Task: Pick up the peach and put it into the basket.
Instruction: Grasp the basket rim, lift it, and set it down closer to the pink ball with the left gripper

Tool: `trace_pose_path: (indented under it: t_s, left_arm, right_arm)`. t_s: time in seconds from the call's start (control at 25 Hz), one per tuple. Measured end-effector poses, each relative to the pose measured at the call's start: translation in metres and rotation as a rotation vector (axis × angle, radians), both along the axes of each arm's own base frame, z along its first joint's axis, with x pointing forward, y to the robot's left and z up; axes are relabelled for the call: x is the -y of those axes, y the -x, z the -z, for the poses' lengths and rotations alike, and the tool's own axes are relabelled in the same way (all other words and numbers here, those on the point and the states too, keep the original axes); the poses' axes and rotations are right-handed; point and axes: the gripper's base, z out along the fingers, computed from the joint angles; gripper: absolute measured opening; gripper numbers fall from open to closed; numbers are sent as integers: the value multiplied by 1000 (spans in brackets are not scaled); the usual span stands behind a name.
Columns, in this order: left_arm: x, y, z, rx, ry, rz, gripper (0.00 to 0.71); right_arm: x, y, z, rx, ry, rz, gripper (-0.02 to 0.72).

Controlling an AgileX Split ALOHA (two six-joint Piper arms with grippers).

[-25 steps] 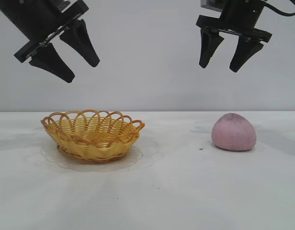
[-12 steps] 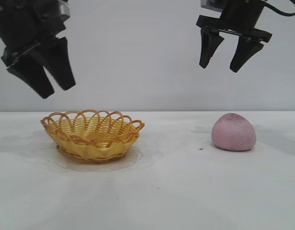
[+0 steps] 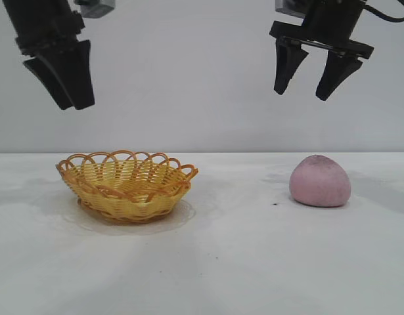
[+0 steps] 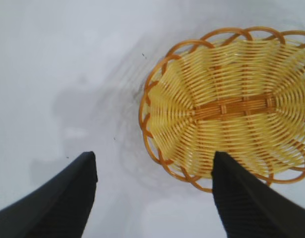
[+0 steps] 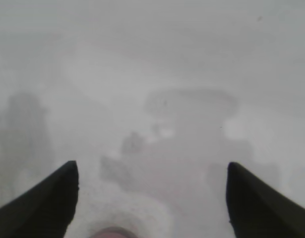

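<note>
Nothing done yet: peach (image 3: 320, 181) resting untouched on the white table (image 3: 241, 262) toward its right edge, basket (image 3: 126, 184) empty toward the left edge, well apart. Right gripper (image 3: 314, 75) poised high above the peach, jaws spread, grasping nothing. Left gripper (image 3: 60, 79) high over the basket's left side, also spread and empty. Whole pick and drop remaining. Plain matte tabletop, faintly scuffed; bare pale wall (image 3: 188, 79) behind.
</note>
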Motion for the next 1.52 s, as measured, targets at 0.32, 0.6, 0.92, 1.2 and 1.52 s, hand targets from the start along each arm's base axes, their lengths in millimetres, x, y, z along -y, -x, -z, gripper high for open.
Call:
trace_pose_path:
  t_s: [0.32,0.6,0.92,1.2,1.52]
  left_arm:
    - [15,-24,40,-158,-40,36,483]
    - [27,-37,56,-168,-48,58,348]
    - [25,-35,72,-274,-91,45,64]
    - [28,-37,39,-286,-6,-208,0]
    - [12,-37,-9,-367,243,-573,0]
  right_arm:
    - [0,0,0,0,0,0,529]
    - [0,0,0,-3,2,-1,529]
    - [0,0,0,-2,2,-1,529]
    - [0,0,0,-1,2,-1,529]
    - [0,-1,1,6,1,2,529]
